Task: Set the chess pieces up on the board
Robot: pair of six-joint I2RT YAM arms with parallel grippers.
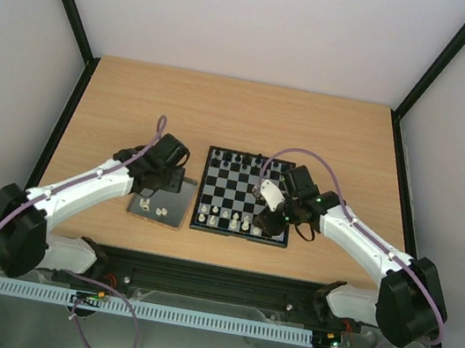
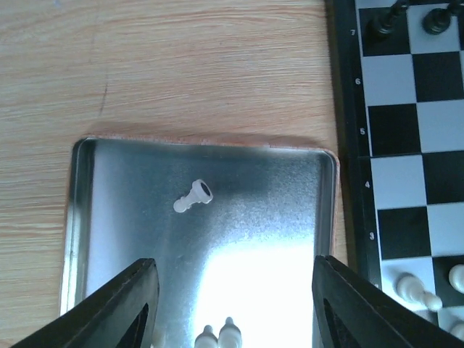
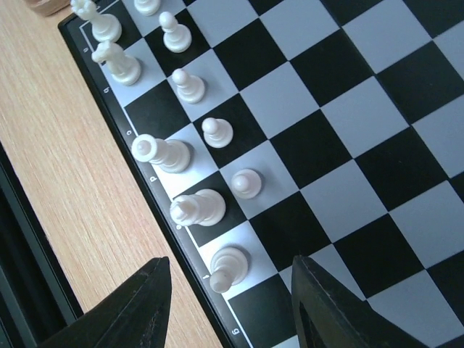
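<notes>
Two lying pieces point(image 2: 219, 335): white, side by side at the bottom edge of the left wrist view, inside the gap of the left tool point(image 2: 235, 308), touching neither jaw
Left tool state: jaws partway apart, holding nothing, low over the tray point(image 2: 81, 217)
Lying piece point(image 2: 192, 196): white, on its side ahead of the gap, slightly left of its midline; long axis runs nearly across the frame, base to the right
Likely pick: the pair is closer; a squeeze would probably catch both
Nearer arm: left; right one is over the board point(image 3: 348, 145)
Right tool point(image 3: 230, 308): jaws apart, empty; white piece point(image 3: 228, 267) stands just ahead of the gap, near the board's lower-left rim
</notes>
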